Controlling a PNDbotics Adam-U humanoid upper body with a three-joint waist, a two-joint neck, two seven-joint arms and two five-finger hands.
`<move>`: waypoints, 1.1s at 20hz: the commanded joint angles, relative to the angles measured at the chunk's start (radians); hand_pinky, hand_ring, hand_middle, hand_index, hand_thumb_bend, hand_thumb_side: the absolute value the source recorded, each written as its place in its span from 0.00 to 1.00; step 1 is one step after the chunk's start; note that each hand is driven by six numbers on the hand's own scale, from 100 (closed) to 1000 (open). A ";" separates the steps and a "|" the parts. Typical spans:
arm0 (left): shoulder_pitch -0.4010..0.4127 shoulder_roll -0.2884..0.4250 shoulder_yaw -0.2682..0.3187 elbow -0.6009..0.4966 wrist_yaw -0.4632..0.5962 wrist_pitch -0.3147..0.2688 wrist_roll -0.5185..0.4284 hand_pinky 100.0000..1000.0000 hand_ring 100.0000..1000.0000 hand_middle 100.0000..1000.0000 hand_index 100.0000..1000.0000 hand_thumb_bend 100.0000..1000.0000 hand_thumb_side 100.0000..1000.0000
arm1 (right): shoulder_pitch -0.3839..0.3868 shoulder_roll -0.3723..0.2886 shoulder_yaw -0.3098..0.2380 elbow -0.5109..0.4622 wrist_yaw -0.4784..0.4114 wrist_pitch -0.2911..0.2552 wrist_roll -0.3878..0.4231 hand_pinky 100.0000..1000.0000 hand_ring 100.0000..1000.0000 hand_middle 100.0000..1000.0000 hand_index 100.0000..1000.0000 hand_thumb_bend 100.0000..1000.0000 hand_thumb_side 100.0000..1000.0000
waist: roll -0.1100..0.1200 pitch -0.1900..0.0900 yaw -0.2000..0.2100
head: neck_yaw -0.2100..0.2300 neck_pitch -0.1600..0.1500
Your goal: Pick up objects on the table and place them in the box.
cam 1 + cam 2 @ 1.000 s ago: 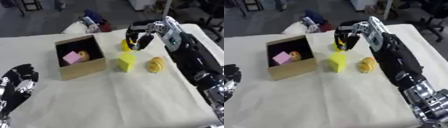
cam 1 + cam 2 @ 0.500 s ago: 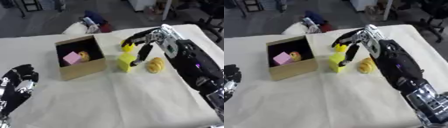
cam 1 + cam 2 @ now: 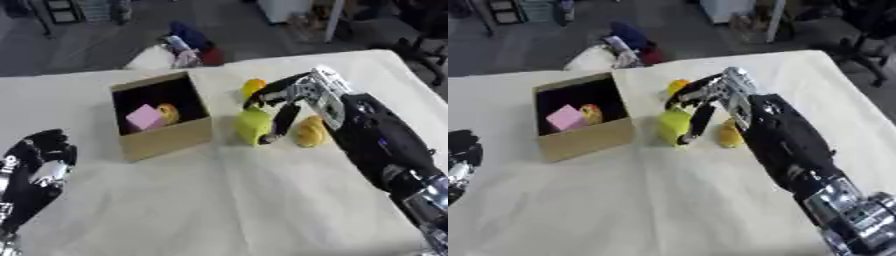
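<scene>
Yellow block (image 3: 253, 125), frame centre: I am spreading my right hand (image 3: 297, 97) over it, fingers (image 3: 282, 118) apart, touching its side.

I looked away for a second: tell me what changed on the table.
The right hand came down from above the far yellow piece and now reaches its fingers around the yellow block, not yet lifted. The box, its contents, the orange object and the left hand stayed put.

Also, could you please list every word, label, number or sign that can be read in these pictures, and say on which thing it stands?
None can be read.
The cardboard box shows plain walls with no print.
The yellow block, the pink block and the right hand carry no visible marks.
The things on the floor beyond the table are too blurred to tell.
</scene>
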 commanded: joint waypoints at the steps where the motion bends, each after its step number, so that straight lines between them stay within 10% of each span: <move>1: -0.012 0.010 0.005 -0.013 -0.001 0.000 0.003 0.72 0.70 0.64 0.76 0.26 0.38 | -0.010 0.011 -0.022 0.029 0.028 0.006 -0.039 0.81 0.91 1.00 1.00 0.31 0.38 | 0.007 -0.017 0.002 | 0.003 -0.012; 10: -0.014 0.007 0.005 -0.014 0.002 0.000 0.003 0.72 0.70 0.64 0.76 0.26 0.38 | -0.009 0.063 -0.051 0.094 0.093 0.004 -0.166 0.74 0.78 0.76 0.96 0.30 0.33 | 0.011 -0.010 0.012 | -0.001 -0.013; 13: -0.014 0.007 0.005 -0.013 0.002 0.000 0.004 0.72 0.70 0.64 0.76 0.26 0.38 | -0.011 0.058 -0.059 0.077 0.091 -0.002 -0.234 0.68 0.67 0.51 0.73 0.24 0.22 | 0.008 -0.011 0.012 | 0.000 -0.012; 22: -0.014 0.007 0.005 -0.014 0.002 0.000 0.003 0.72 0.70 0.64 0.76 0.26 0.38 | -0.068 0.021 -0.061 -0.064 -0.020 0.003 -0.352 0.65 0.60 0.44 0.66 0.13 0.09 | 0.007 -0.016 0.016 | -0.003 -0.011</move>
